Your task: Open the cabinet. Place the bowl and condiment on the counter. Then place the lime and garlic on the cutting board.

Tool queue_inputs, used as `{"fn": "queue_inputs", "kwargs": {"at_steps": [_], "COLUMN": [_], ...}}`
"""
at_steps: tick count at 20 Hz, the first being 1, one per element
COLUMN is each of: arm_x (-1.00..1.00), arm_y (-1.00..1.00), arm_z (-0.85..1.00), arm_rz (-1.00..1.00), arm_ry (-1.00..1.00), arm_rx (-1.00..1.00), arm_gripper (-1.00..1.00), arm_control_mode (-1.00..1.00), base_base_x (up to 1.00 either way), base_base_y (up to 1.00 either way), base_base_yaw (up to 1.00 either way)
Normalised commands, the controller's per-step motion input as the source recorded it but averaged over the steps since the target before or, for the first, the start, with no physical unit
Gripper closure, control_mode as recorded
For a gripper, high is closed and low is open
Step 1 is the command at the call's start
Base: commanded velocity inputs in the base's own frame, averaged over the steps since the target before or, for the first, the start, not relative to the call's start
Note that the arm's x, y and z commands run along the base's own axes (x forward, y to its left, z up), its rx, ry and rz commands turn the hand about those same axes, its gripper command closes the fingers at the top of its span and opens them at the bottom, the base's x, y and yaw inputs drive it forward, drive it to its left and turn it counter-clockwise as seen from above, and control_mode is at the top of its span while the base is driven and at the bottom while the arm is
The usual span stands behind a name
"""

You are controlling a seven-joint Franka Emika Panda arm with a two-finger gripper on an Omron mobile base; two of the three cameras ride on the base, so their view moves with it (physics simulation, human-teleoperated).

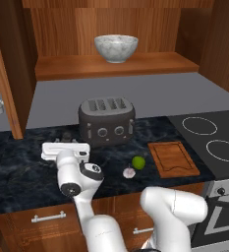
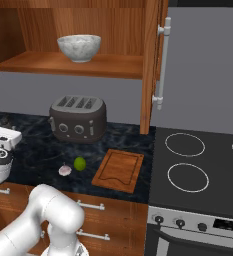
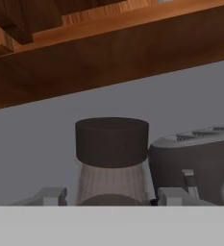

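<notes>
The cabinet (image 1: 111, 66) stands open, its doors (image 2: 150, 65) swung wide. The marbled bowl (image 1: 116, 47) (image 2: 79, 47) sits on the cabinet shelf. My gripper (image 3: 111, 197) is low over the counter (image 1: 22, 167), left of the toaster, open around the condiment (image 3: 111, 144). The bottle's dark cap and neck stand upright between the fingertips (image 3: 173, 196), and its body is mostly hidden. The white hand (image 1: 64, 149) (image 2: 0, 137) points toward the back wall. The lime (image 1: 138, 162) (image 2: 79, 163) and garlic (image 1: 129, 173) (image 2: 64, 170) lie on the counter just left of the cutting board (image 1: 172, 157) (image 2: 119, 170).
A dark toaster (image 1: 106, 120) (image 2: 78, 119) stands at the back of the counter, close to the right of the hand. The black stovetop (image 1: 214, 138) (image 2: 198, 165) lies right of the board. Drawers with short handles (image 1: 48, 216) run below the counter edge.
</notes>
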Motion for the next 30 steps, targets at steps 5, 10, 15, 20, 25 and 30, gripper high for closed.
{"fn": "queue_inputs", "kwargs": {"at_steps": [5, 10, 15, 20, 25, 30], "arm_x": [0.0, 0.0, 0.0, 0.0, 0.0, 0.0], "arm_y": [0.06, 0.06, 0.05, 0.03, 0.02, 0.01], "arm_z": [-0.17, -0.14, -0.15, -0.18, -0.18, -0.15], "arm_rz": [-0.04, -0.04, -0.04, -0.04, -0.04, -0.03], "arm_ry": [0.0, 0.0, 0.0, -0.01, 0.0, 0.0], "arm_rx": [0.0, 0.0, 0.0, 0.0, 0.0, 0.0], "arm_gripper": [1.0, 1.0, 1.0, 1.0, 1.0, 1.0], "arm_control_mode": [-1.0, -1.0, -1.0, -1.0, -1.0, -1.0], "base_base_x": [0.0, 0.0, 0.0, 0.0, 0.0, 0.0], "base_base_y": [0.0, 0.0, 0.0, 0.0, 0.0, 0.0], "base_base_yaw": [0.0, 0.0, 0.0, 0.0, 0.0, 0.0]}}
